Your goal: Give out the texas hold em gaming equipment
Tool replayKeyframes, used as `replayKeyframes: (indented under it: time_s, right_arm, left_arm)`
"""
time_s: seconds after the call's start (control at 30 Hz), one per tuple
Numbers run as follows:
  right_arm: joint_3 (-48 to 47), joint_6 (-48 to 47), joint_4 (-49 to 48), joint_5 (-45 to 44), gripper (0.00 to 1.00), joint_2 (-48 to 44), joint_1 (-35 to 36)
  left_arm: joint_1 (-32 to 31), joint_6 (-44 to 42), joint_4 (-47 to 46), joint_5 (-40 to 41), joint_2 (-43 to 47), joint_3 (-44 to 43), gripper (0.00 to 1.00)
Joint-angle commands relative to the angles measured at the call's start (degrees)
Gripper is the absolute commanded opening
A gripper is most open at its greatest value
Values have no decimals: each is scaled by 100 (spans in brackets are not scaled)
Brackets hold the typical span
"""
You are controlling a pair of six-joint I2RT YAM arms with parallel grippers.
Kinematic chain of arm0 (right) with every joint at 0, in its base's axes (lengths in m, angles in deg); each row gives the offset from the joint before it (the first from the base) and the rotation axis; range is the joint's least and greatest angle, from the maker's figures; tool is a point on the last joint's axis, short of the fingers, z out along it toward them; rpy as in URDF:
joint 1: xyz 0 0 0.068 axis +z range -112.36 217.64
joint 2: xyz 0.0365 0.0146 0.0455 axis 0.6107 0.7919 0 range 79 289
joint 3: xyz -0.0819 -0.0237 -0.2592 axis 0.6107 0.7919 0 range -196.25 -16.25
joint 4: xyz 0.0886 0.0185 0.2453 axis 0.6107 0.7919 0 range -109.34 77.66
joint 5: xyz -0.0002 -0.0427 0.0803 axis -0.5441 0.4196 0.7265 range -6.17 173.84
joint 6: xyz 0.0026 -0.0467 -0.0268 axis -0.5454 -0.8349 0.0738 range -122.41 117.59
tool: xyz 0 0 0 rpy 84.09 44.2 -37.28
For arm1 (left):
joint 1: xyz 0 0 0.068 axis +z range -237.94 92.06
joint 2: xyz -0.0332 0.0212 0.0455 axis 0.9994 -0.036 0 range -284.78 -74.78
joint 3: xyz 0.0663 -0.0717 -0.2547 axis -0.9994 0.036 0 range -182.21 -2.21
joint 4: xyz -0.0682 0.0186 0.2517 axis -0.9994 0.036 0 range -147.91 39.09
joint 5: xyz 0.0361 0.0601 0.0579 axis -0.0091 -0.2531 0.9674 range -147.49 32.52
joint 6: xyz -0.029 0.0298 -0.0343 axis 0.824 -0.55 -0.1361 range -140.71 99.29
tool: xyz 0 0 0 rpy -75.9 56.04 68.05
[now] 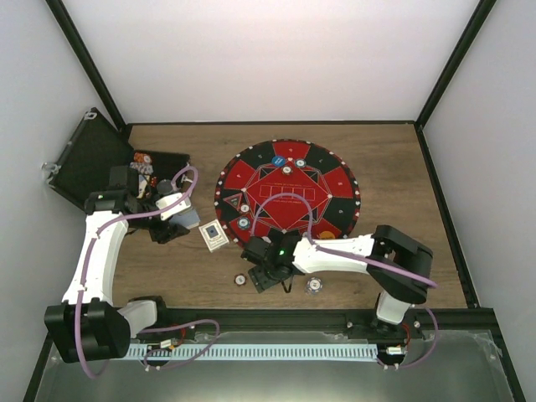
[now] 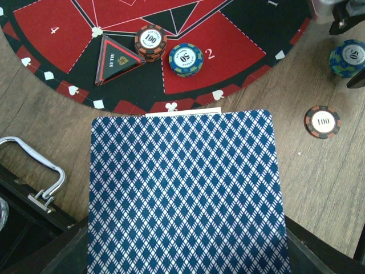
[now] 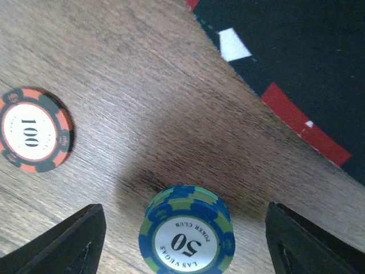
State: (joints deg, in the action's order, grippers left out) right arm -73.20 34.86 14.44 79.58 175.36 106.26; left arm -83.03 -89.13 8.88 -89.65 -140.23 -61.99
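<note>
The surface is a brown wooden table point(image 1: 402, 167), closed in by plain white walls with black frame bars. A round red-and-black mat point(image 1: 335, 180) lies in the middle. An open black case point(image 1: 88, 163) stands at the far left.

The left arm goes up the left side and bends in toward the mat. The left gripper point(image 1: 191, 219) is clamped on a deck of cards with a blue diamond back, with 1 dark finger at each side edge. A white edge of the card box on the table shows just past its front end.

The right arm lies low beside the near rim of the mat. The right gripper point(image 3: 182, 208) points down with its fingers wide apart. The blue-green 50 stack point(image 3: 187, 237) stands on the wood between them and touches neither. A 100 chip point(image 3: 35, 137) lies flat outside 1 finger, apart from it.

Only the left wrist view reads what is ahead of the deck on the mat: a 100 stack point(image 2: 150, 41), a blue chip stack point(image 2: 186, 59) and an ALL IN marker point(image 2: 117, 59). Only the top view shows a pale chip point(image 1: 314, 285) on the wood beside the right forearm. In that view the gripper hides the blue-green 50 stack.
</note>
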Motion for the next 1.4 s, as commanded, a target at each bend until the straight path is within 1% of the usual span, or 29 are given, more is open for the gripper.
replayKeyframes:
  time_s: [0.0,0.23,0.43,0.6,0.73,0.9,1.0,1.23,1.37]
  right_arm:
    - [41,70,-96,21,76,164,46]
    - [122,52,-78,-35,63,331,44]
    - [28,69,-28,-70,60,268,49]
    - [-53,67,105,-115,53,287,70]
    - [-60,65,246,-206,52,287,118]
    - [-103,89,325,-251,45,249,184]
    - [-167,87,365,-281,39,211,206]
    - [-387,78,540,-317,39,-20,213]
    - [-467,61,664,-409,36,-102,221]
  left_arm:
    - [30,-148,40,-158,75,-91,11]
    - [27,-161,35,-243,43,-88,11]
    - [25,-186,69,-203,50,-100,11]
    - [23,-198,96,-221,57,-102,11]
    - [23,-181,107,-241,59,-110,11]
    - [28,-145,167,-322,3,-215,11]
    - [28,-149,181,-312,-16,-210,11]
    - [28,-170,165,-288,5,-179,11]
    - [28,-185,168,-264,14,-153,11]
